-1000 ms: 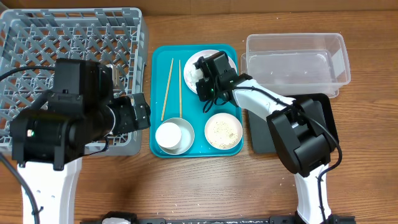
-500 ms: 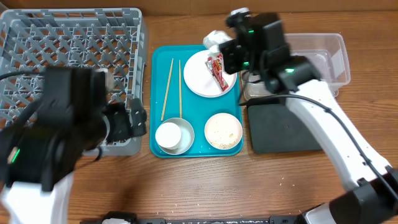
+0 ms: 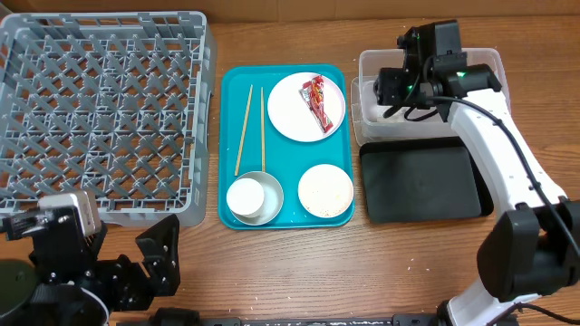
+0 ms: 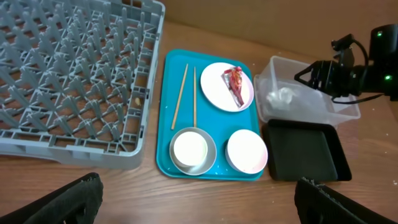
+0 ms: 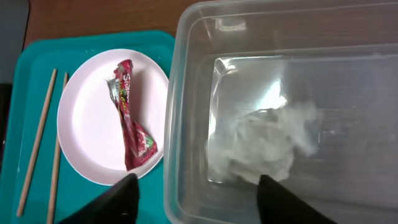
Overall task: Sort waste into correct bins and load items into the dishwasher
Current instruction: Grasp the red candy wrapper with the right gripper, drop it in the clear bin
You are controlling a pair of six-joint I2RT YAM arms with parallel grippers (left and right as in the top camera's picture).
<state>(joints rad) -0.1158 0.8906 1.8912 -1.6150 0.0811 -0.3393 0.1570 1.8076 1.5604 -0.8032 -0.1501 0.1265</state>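
Note:
The crumpled white paper scrap [image 5: 261, 146] lies loose inside the clear tub [image 3: 471, 91]. My right gripper [image 5: 196, 193] hangs open above the tub's left end [image 3: 391, 89], with nothing between its fingers. On the pale plate [image 3: 290, 113] lies the red snack wrapper [image 3: 317, 101]. Two chopsticks [image 3: 243, 127] rest on the teal tray [image 3: 285, 154]. A white cup [image 3: 246, 196] sits in the grey-blue bowl [image 3: 272, 204], beside a small pale bowl [image 3: 325, 190] holding rice. The grey dish rack [image 3: 100, 109] holds nothing. My left gripper [image 4: 199, 199] is open, high over the table's near-left edge.
A shallow black tray [image 3: 421, 181] lies just in front of the clear tub, right of the teal tray. The dish rack fills the far left. Bare wood runs along the table's near side.
My right gripper carried the paper scrap from the plate to the clear tub and opened, dropping it inside. The left arm drew back from beside the rack to the near-left edge.

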